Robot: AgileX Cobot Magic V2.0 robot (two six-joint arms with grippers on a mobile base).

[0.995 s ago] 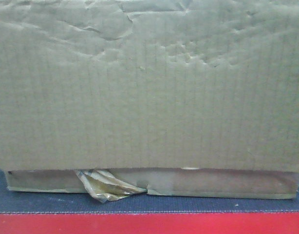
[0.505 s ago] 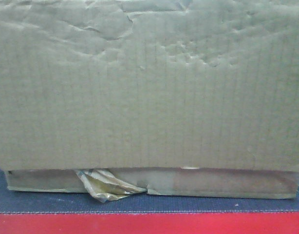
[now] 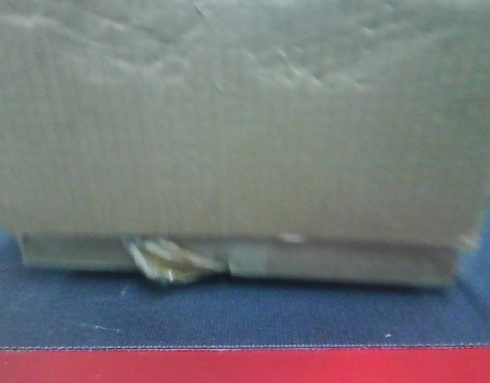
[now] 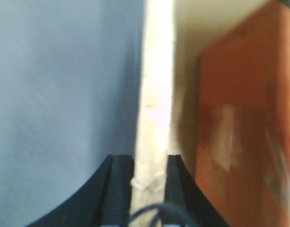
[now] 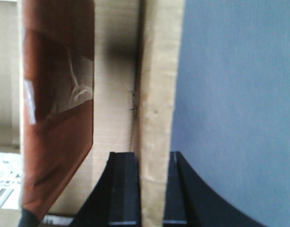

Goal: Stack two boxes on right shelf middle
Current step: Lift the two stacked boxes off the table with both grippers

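The box (image 3: 245,120) is dull tan-brown, faintly ribbed with fine vertical lines and mottled by creases. The crumpled tape (image 3: 169,262) at its lower edge is glossy yellow-brown. The deck (image 3: 245,315) beneath is dark blue-grey with a fine woven grain, edged by a bright red beam (image 3: 245,367). The left pincer (image 4: 147,163) and right pincer (image 5: 149,158) are black. The box edge between their fingers is pale cream, with shiny orange-brown on one side and plain grey-blue on the other.
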